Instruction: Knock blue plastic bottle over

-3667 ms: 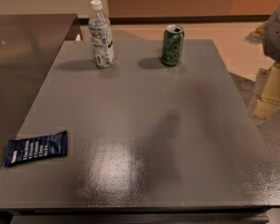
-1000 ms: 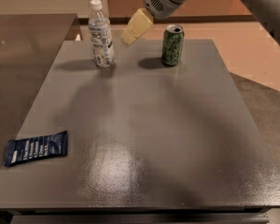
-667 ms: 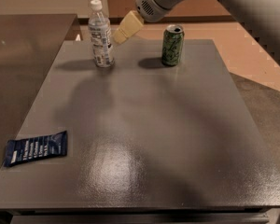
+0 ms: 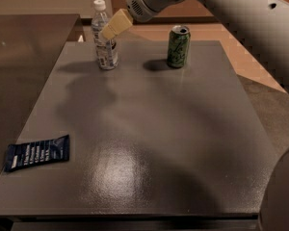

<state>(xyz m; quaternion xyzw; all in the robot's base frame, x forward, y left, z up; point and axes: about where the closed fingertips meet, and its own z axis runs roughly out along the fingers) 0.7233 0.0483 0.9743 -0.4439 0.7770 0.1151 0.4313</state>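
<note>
The blue plastic bottle [image 4: 106, 52] is clear with a white cap and a white-and-blue label. It stands upright at the far left of the grey table [image 4: 149, 143]. My gripper [image 4: 113, 27] reaches in from the upper right on a long grey arm. Its cream-coloured tip lies across the bottle's upper half, touching it or just in front of it. The tip hides part of the bottle's upper body.
A green soda can [image 4: 178, 46] stands upright at the far middle of the table, to the right of the bottle. A flat dark blue snack wrapper [image 4: 36, 152] lies near the table's front left edge. A dark counter [image 4: 19, 66] adjoins the table on the left.
My gripper has swung from the right side across the table's back, moving left past the can until its tip overlaps the bottle. The bottle, can and wrapper have not moved.
</note>
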